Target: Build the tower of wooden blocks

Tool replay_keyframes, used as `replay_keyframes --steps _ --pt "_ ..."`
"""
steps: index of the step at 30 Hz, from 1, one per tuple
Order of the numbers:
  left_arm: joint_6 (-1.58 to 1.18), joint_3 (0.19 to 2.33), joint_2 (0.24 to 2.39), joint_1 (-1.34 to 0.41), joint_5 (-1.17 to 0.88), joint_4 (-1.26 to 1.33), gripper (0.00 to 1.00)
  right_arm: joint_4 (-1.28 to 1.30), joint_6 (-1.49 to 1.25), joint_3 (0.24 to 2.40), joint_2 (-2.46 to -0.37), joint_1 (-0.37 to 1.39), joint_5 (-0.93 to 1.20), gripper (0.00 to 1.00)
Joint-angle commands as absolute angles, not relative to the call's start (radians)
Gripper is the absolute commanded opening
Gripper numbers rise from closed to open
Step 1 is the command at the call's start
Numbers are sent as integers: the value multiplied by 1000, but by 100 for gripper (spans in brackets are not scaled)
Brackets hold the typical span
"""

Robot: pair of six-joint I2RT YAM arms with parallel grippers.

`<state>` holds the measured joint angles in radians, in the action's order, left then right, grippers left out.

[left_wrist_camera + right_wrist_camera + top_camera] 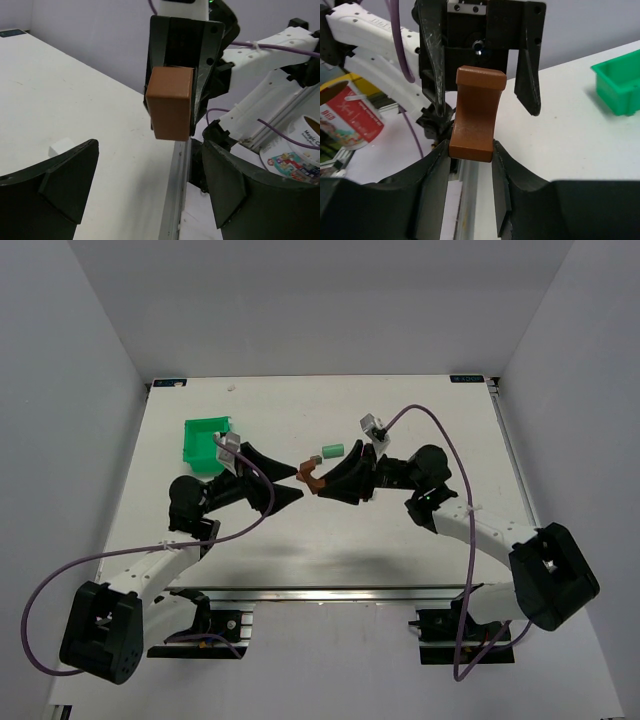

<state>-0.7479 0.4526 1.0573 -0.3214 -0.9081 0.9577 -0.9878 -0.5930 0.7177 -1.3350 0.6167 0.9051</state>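
A brown curved wooden block (477, 115) is pinched at its lower end by my right gripper (470, 150), which is shut on it above the table. In the top view this brown block (312, 477) hangs mid-table between the right gripper (324, 483) and the left gripper (298, 483), which face each other. The left gripper (150, 150) is open; the brown block's far end sits between its fingers, untouched. From the right wrist, the left gripper's fingers (527, 70) stand either side of the block's far end with gaps. The wood block tower is out of view.
A green plastic bin (208, 445) stands at the back left, also visible as the bin (617, 85) from the right wrist. A green block (332, 450) and a small pale block (311, 459) lie behind the grippers. A whitish block (61, 147) lies near the left finger.
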Motion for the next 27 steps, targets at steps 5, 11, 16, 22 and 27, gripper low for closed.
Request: replay_keyframes --steps 5,11,16,22,27 --pt "-828 454 1058 -327 -942 1091 92 -1121 -699 755 -1408 626 974 10" --pt "-775 485 1039 -327 -902 977 86 -1016 -643 773 -1402 634 950 10" --pt "-759 511 1057 -330 -887 923 80 -996 -629 791 -1407 643 951 12" --pt "-782 515 1106 -333 -894 959 73 -936 -601 819 -1428 657 973 12" --pt "-785 518 1106 -333 -881 946 47 -726 -479 854 -1419 664 931 14"
